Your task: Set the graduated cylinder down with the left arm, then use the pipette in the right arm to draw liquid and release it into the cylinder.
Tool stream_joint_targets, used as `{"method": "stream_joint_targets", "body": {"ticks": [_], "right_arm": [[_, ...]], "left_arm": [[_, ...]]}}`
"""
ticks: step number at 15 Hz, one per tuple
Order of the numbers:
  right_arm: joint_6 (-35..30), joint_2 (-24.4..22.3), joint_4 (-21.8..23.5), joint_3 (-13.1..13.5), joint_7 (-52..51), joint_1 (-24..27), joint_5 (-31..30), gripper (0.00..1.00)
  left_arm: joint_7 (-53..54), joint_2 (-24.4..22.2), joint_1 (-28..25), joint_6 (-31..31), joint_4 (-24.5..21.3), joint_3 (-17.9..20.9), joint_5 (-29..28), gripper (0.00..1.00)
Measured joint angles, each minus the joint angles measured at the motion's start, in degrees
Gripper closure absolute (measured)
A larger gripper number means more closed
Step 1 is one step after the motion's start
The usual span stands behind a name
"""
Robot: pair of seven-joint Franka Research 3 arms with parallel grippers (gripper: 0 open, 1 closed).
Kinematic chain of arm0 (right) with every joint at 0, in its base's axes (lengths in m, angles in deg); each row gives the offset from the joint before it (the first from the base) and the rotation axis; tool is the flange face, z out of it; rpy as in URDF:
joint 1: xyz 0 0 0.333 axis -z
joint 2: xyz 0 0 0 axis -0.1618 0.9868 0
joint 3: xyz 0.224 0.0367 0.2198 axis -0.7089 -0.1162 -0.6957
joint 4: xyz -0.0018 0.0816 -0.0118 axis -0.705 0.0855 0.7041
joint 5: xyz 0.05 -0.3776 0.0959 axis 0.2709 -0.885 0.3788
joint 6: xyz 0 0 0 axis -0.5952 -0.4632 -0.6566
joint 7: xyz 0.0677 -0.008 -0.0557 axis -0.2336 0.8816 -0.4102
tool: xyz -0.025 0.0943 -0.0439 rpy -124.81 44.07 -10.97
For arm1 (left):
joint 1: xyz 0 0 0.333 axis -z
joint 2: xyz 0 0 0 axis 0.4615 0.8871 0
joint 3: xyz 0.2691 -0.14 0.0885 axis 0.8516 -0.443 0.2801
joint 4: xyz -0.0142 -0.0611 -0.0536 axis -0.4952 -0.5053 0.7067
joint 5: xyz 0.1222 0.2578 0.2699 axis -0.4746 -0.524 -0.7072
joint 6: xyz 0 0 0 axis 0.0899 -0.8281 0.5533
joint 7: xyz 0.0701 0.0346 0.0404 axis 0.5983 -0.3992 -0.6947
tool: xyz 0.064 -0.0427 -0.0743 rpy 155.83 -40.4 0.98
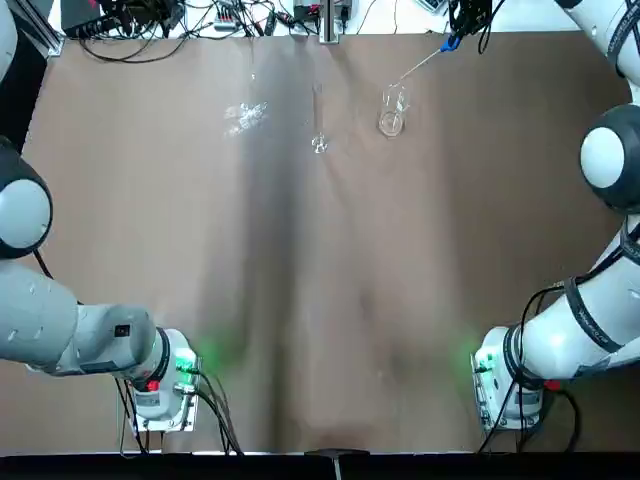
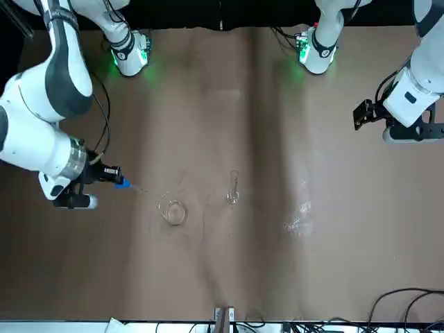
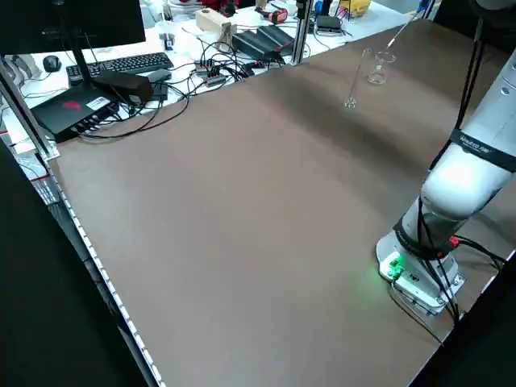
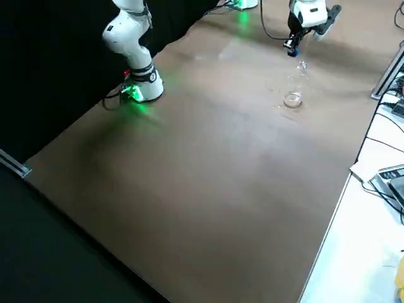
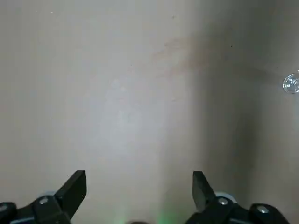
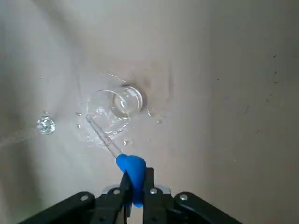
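Look for the cylinder point(image 3: 353, 85) to the left of the beaker point(image 6: 114, 105), a bit nearer the robot. Standing up on its foot on the table point(image 1: 300, 300), with no gripper on it. Find the beaker between the cylinder and the right gripper point(image 6: 137, 175), roughly midway.

At the far right, pinching the blue bulb point(image 6: 133, 172) of the pipette point(image 6: 105, 139). Slanting down from bulb to tip, to the left and a little nearer the robot. Tip right at the top of the beaker; hard to tell, just over the rim or just inside. Hard to see any water in the thin tube, too.

Most likely time to dip and suck up water. For that, just a small move down and a softer pinch. Then up, and left to the cylinder, with the tip over its thin top. Easy to bump and tip over, so best to go high and slow.

Far off to the left, the left gripper point(image 5: 139, 182), spread wide and holding nothing. Closer to the cylinder: the right gripper.
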Motion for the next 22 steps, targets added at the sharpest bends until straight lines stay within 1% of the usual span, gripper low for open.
{"method": "stream_joint_targets", "body": {"ticks": [11,14,17,18,20,21,22], "right_arm": [[2.48,3.98,0.06,-0.53,-0.23,-0.75,-4.44,0.86],[3.25,4.84,0.06,-0.58,-0.23,-1.96,-5.01,0.85],[3.61,5.47,0.06,-0.61,-0.22,-4.23,-8.93,0.85],[3.61,5.58,0.06,-0.62,-0.22,-4.61,-9.18,0.85],[3.65,5.80,0.06,-0.62,-0.21,-5.16,-9.94,0.83],[3.70,5.86,0.06,-0.62,-0.22,-5.35,-10.25,0.78],[3.74,5.89,0.06,-0.62,-0.22,-5.52,-10.32,0.78]], "left_arm": [[0.00,0.00,-0.40,0.00,0.00,0.00,0.48,0.00],[0.00,0.00,-0.49,0.00,0.00,0.00,0.72,0.00],[0.01,0.00,-0.51,0.00,0.00,0.00,0.73,0.00],[0.01,0.00,-0.51,0.00,0.00,0.01,0.73,0.00],[0.01,0.00,-0.51,0.00,0.00,0.01,0.73,0.00],[0.01,0.00,-0.51,0.00,0.00,0.01,0.74,0.00],[0.01,0.00,-0.51,0.00,0.00,0.01,0.74,0.00]]}}
